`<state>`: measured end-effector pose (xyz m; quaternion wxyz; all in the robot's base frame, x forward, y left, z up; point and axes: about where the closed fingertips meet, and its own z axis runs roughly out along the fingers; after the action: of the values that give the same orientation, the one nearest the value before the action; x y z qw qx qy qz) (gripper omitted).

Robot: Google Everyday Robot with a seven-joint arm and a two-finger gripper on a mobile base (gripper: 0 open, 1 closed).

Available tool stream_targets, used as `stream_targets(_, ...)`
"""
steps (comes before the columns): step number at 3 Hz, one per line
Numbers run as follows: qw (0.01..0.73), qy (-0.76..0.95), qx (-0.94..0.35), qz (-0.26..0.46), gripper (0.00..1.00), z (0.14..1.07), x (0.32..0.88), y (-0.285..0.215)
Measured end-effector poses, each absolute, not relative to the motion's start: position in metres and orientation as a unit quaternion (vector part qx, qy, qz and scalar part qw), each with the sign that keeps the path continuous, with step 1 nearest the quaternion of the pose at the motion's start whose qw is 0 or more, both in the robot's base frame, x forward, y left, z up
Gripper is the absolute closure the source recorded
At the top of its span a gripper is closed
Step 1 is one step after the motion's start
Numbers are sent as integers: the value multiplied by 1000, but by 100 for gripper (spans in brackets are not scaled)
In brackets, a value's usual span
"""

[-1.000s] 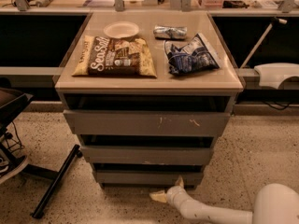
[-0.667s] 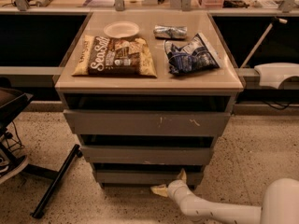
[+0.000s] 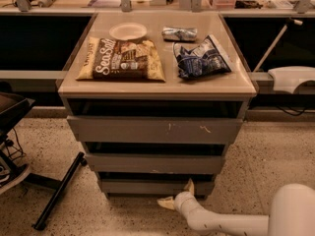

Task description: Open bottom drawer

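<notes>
The bottom drawer [image 3: 147, 186] is the narrowest grey front, lowest in a stack of three under the tan cabinet top [image 3: 236, 85]. It sits close to flush, with a dark gap above it. My gripper [image 3: 177, 195] is at floor level in front of the drawer's right half, on the end of my white arm [image 3: 221, 220], which comes in from the lower right. Its pale fingers are spread apart. The upper fingertip [image 3: 189, 185] lies against the bottom drawer's front. The lower fingertip [image 3: 165, 203] is near the floor. The gripper holds nothing.
On the cabinet top lie a brown Sea Salt chip bag [image 3: 123, 59], a white plate [image 3: 128, 31], a silver packet [image 3: 179, 34] and a blue bag [image 3: 201, 58]. A black chair base [image 3: 56, 193] stands on the floor at the left. A white armrest [image 3: 291, 77] juts out at the right.
My gripper has moved up, from low on the floor to the bottom drawer's front. The drawers have not moved.
</notes>
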<state>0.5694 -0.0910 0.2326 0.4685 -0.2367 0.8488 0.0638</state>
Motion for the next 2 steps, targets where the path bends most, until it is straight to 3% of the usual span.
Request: stream_targets(2,461,850,-249,62,0,179,587,-76)
